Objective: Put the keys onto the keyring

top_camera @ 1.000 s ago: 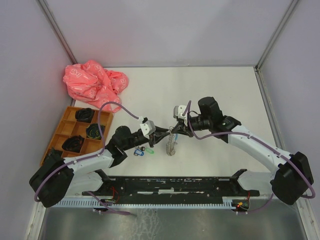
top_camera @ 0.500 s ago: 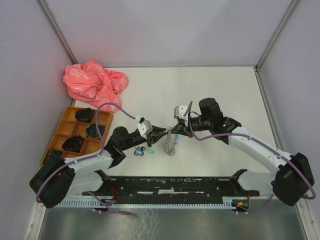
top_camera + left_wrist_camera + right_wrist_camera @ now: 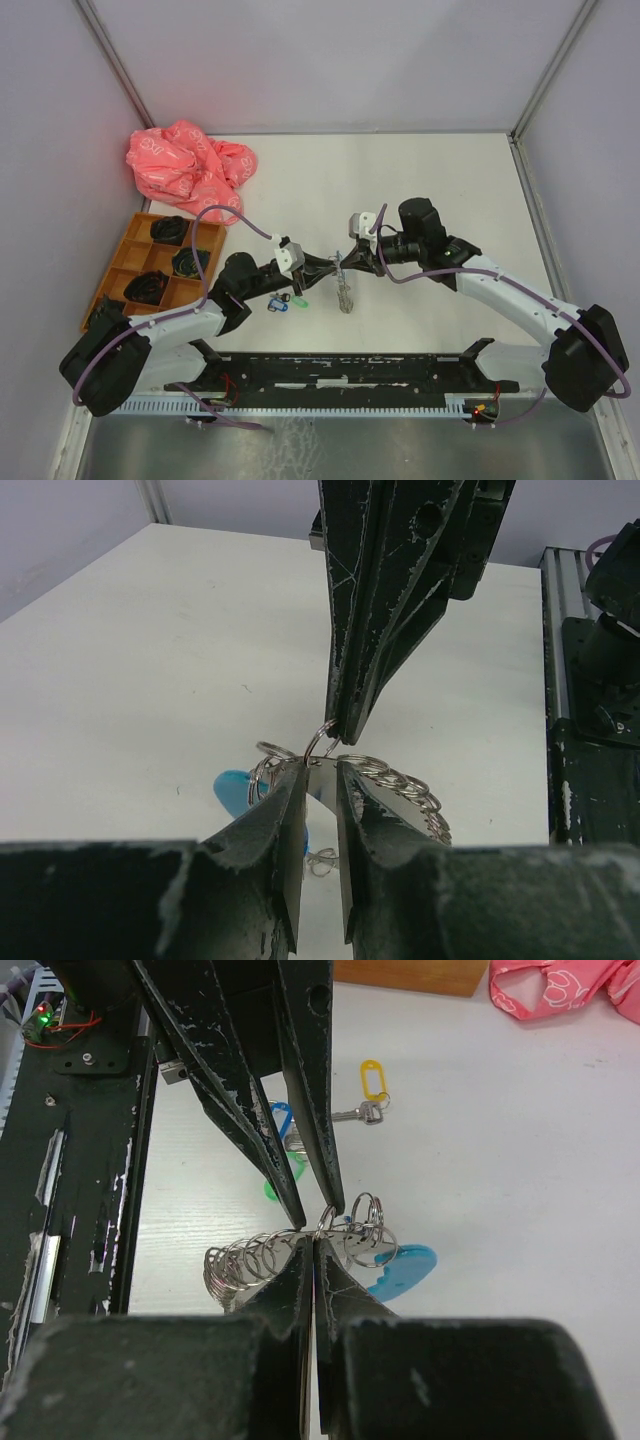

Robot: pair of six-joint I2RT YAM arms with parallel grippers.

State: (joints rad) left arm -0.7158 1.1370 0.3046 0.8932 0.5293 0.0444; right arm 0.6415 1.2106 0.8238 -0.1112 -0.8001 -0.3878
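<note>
Right wrist: keyring (image 3: pixel 250 1260) is linked silver rings (light-blue piece (image 3: pixel 408 1265) attached).

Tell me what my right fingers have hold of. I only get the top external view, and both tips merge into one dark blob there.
Observer: The right wrist view shows the right fingers shut on the keyring, a row of metal rings with a light-blue tag.
Operator: Report the left side now.
Observer: In the left wrist view the left fingers stand a narrow gap apart with a ring between them; a firm grip I cannot confirm.
Operator: Find me the yellow key.
Observer: The yellow-tagged key lies flat on the table beyond the left fingers, seen from the right wrist; the top view does not show it.
</note>
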